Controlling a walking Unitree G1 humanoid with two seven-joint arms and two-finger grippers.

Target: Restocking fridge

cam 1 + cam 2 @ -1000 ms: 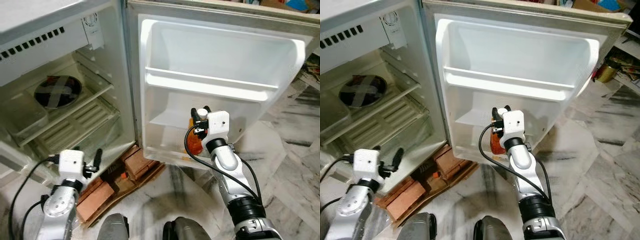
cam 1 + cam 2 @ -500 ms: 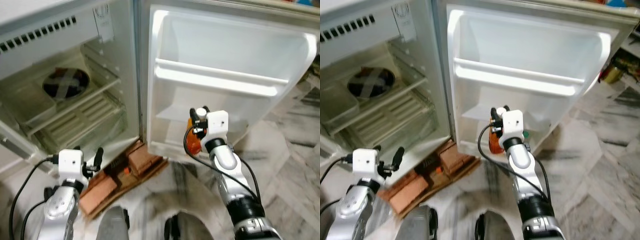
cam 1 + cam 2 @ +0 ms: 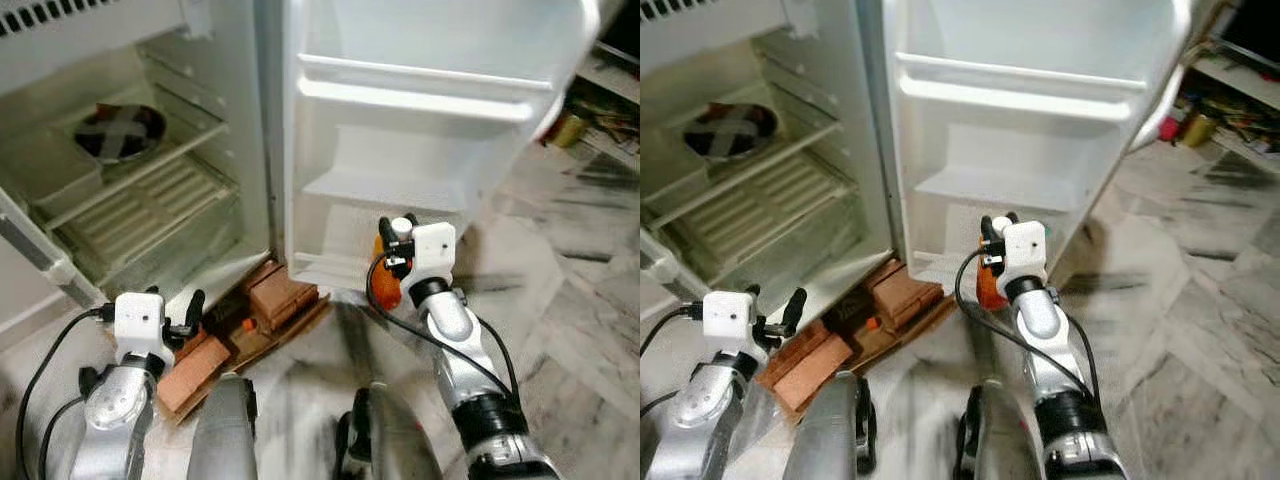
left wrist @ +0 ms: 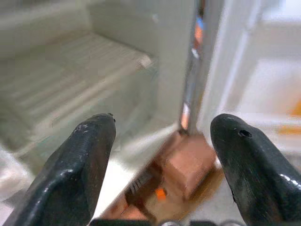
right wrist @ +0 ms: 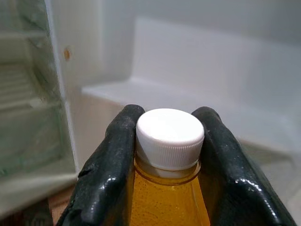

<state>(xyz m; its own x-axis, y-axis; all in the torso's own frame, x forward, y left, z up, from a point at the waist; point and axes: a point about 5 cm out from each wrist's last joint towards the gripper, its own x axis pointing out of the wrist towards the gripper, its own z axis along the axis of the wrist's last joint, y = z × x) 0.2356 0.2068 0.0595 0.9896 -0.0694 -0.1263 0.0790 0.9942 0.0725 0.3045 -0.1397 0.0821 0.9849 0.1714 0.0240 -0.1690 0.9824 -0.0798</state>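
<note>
My right gripper (image 3: 392,232) is shut on the neck of an orange bottle (image 3: 386,282) with a white cap (image 5: 170,137), held upright just in front of the bottom of the open fridge door (image 3: 420,130). The fingers (image 5: 117,160) clamp the cap from both sides in the right wrist view. My left gripper (image 3: 190,312) hangs low at the left, open with nothing between its fingers (image 4: 82,174), in front of the fridge's bottom edge. The fridge interior (image 3: 140,190) stands open with glass shelves.
A round dark dish (image 3: 120,130) sits on an upper shelf. Bricks on cardboard (image 3: 250,320) prop the fridge's base. The door has a lower shelf (image 3: 380,190) and an upper rail (image 3: 420,88). Marble floor (image 3: 580,330) spreads to the right, with clutter at the far right (image 3: 1210,110).
The whole picture has shifted, so the camera has moved; the fridge now sits higher in view. The right gripper still holds the bottle near the door's bottom. The left arm hangs as before.
</note>
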